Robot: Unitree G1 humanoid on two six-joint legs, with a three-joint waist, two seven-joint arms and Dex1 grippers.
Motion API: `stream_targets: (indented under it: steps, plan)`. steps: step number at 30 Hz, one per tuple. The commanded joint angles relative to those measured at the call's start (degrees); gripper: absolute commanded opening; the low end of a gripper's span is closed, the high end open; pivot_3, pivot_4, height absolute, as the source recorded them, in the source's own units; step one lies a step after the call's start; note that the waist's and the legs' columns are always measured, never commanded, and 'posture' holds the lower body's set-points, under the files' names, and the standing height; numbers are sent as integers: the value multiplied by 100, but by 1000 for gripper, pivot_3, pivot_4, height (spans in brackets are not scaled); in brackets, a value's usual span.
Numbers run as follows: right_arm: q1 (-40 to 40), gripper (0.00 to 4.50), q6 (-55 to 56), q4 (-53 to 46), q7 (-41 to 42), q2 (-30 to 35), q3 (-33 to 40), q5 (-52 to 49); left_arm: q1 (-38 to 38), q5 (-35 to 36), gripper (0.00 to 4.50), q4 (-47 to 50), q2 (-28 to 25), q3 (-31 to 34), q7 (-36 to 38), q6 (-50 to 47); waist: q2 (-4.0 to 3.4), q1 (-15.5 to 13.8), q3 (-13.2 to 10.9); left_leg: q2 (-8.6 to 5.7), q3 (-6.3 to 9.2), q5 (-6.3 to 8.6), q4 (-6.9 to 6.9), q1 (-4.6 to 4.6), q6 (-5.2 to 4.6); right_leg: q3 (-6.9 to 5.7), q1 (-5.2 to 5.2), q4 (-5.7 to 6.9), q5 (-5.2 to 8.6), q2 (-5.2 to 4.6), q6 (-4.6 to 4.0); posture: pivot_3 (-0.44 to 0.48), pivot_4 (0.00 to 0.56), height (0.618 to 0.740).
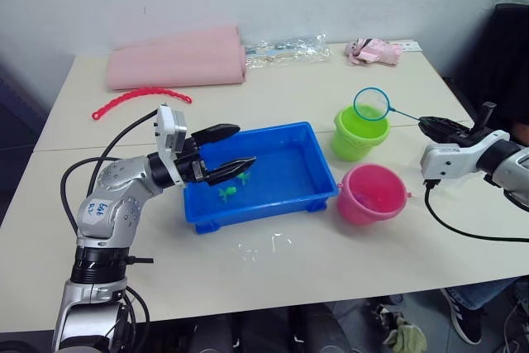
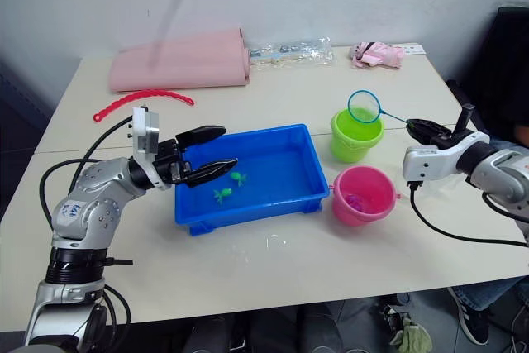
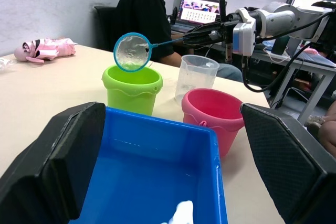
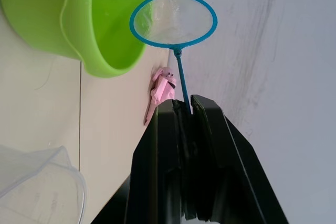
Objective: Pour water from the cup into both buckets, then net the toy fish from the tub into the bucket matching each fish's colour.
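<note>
The blue tub [image 1: 258, 212] sits mid-table with two green toy fish [image 1: 227, 193] in it. My left gripper [image 1: 245, 145] hovers open over the tub's left part, holding nothing. To the tub's right stand the lime green bucket [image 1: 355, 140] and, nearer me, the pink bucket [image 1: 372, 196], which has something small and pink inside. My right gripper [image 1: 426, 125] is shut on the net's thin handle, and the net's hoop [image 1: 372, 104] hangs just above the green bucket's mouth. Its mesh [image 4: 173, 19] looks empty. The clear cup [image 3: 197, 77] stands beyond the pink bucket.
A folded pink cloth [image 1: 178, 57], a red beaded strip [image 1: 136, 98], a clear plastic bag [image 1: 285, 49] and a pink soft toy [image 1: 374, 51] lie at the table's far side. Spilled water [image 1: 264, 245] glints near the front edge. A person [image 3: 152, 14] sits beyond the table's right end.
</note>
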State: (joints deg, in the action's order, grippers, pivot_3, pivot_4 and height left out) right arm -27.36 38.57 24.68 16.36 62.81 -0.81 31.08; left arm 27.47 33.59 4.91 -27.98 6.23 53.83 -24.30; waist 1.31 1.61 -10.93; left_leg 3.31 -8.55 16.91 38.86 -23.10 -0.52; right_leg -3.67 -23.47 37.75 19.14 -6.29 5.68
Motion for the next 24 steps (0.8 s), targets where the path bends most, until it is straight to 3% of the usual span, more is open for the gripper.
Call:
stream_targets:
  steps: [1,3,6,9,15,24]
  plan:
    - [-76,0,-292,-298,692,-326,542,-1888,-162,101,4469,207,-153,259,118,208,0,5,0,3,1,0,1,0,0,-1,3,-2,0,3,0,0,150,740]
    - [-101,0,-977,-717,1401,-565,693,-3071,-338,135,4469,259,-313,374,259,259,0,37,0,6,0,0,0,2,0,2,2,0,0,8,0,0,150,740]
    - [-54,0,-3073,-1903,2659,-789,738,-5128,-694,190,4469,287,-582,693,428,366,-2,37,0,30,2,3,4,2,5,5,3,-1,0,30,-2,0,150,740]
    - [-111,0,-4855,-2935,3357,-684,373,-5990,-1136,131,4469,234,-847,1096,517,625,-3,6,-1,39,12,5,4,2,5,9,3,1,3,36,-7,0,150,740]
    - [-733,0,-6513,-3471,3971,-787,-700,-5811,-1873,164,4469,227,-1301,1625,496,508,-3,0,-1,25,12,18,12,-1,-11,-5,6,-1,2,-20,-9,0,150,740]
    - [-1365,0,-6169,-2554,4604,-1222,-1851,-4354,-2407,129,4469,465,-1679,1753,572,488,-3,10,-1,20,5,30,9,-12,-8,-13,-2,-15,3,-22,-10,0,150,740]
